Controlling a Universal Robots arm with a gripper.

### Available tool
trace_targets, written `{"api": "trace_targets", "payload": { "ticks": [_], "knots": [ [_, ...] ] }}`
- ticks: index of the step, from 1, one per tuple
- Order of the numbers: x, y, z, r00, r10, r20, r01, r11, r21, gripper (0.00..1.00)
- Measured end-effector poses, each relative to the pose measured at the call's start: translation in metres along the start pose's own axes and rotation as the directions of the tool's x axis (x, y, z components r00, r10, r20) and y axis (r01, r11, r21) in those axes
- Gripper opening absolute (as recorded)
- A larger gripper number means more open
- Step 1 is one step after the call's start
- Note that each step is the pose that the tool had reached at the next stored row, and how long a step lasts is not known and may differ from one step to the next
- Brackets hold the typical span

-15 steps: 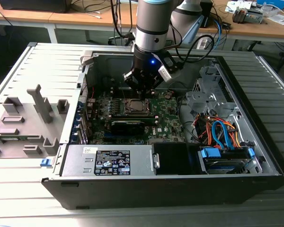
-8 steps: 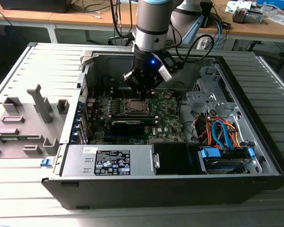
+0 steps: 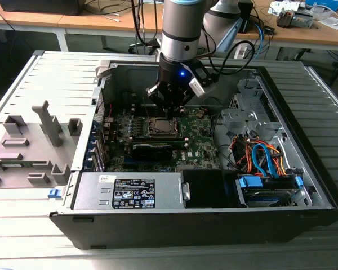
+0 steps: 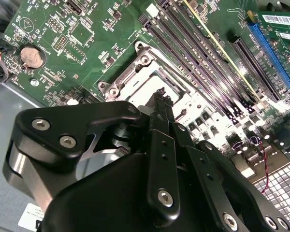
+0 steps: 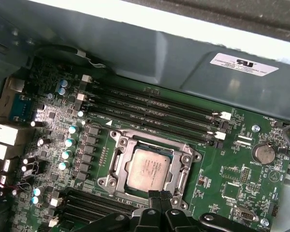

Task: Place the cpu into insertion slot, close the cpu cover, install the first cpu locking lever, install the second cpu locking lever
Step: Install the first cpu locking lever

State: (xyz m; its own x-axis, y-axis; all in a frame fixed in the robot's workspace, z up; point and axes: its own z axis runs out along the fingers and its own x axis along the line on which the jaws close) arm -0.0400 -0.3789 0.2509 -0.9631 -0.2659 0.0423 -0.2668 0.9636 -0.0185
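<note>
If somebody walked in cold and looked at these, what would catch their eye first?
Probably the arm reaching down into the open computer case, its gripper poised just above the socket. Next, the cpu, silvery, already sitting in the insertion slot on the green board, with the cpu cover framing it.

An open computer case (image 3: 304,169) lies on the slatted table (image 3: 22,214). Inside it, near the power supply (image 3: 129,191), orange and blue cables (image 3: 262,157) tangle (above a drive bay). A grey fixture (image 3: 28,146) stands beside the case.
</note>
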Motion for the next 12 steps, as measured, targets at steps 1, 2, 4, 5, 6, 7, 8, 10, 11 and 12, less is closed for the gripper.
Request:
{"api": "trace_targets", "payload": {
  "ticks": [1,2,4,5,6,7,8,10,11,12],
  "knots": [
    [0.0,0.0,0.0,1.0,-0.003,0.0,0.003,1.0,0.0001,0.11],
    [0.0,0.0,0.0,1.0,-0.005,0.0001,0.005,1.0,0.0002,0.11],
    [0.0,0.0,0.0,1.0,-0.009,0.0002,0.009,1.0,0.0004,0.11],
    [0.0,0.0,0.0,0.9999,-0.01,0.0002,0.01,0.9999,0.0004,0.11],
    [0.0,0.0001,0.0001,1.0,-0.01,0.0005,0.01,1.0,-0.0003,0.11],
    [0.0002,0.0001,0.0003,1.0,0.007,0.0004,-0.007,1.0,-0.0019,0.11],
    [0.0003,0.0001,0.0006,0.9995,0.033,-0.0001,-0.033,0.9995,-0.003,0.11],
    [0.0002,0.0001,0.0013,0.9971,0.076,-0.0011,-0.076,0.9971,-0.0047,0.11],
    [0.0002,0.0001,0.0015,0.9956,0.094,-0.0014,-0.094,0.9956,-0.0055,0.11],
    [0.0002,0.0001,0.0018,0.9929,0.119,-0.0021,-0.119,0.9929,-0.0064,0.11]
  ]
}}
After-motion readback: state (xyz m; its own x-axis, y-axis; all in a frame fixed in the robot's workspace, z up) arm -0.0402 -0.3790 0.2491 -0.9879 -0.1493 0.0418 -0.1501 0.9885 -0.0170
